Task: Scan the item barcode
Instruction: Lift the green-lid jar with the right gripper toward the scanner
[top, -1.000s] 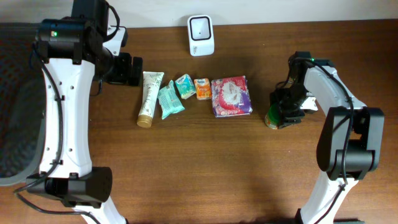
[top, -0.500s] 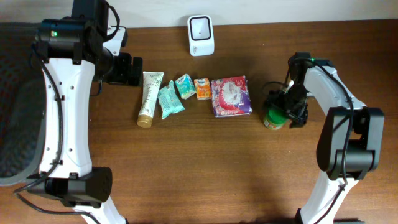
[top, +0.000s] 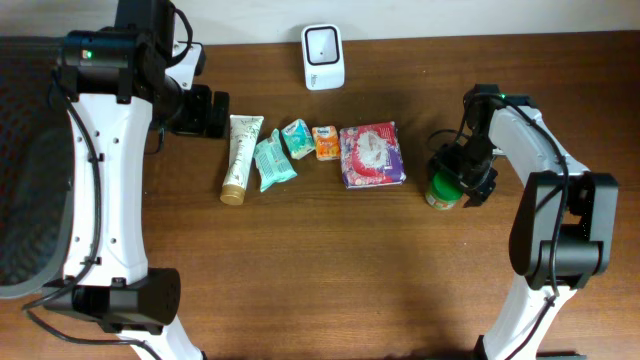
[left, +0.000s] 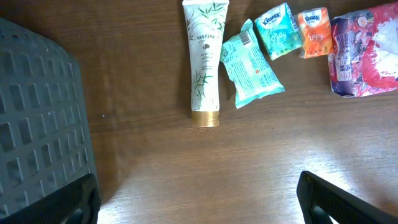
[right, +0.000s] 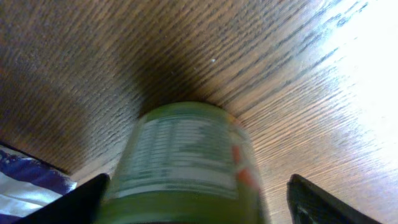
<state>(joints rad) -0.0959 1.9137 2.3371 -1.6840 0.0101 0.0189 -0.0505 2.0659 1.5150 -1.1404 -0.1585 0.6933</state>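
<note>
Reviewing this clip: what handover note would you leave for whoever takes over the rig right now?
Left gripper: open, empty, above the table near the Pantene tube.
Right gripper: open, fingers either side of the green container on the table, with a gap on one side.
The scanner is at the far edge. The tube, three small packets and a purple pack lie in a row before it.
Done: no scan evident.
Left: grip the container, carry it to the scanner, show its barcode.

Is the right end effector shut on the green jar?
Open. The right end effector straddles the green jar; wrist view shows bare table between jar and one finger.
</note>
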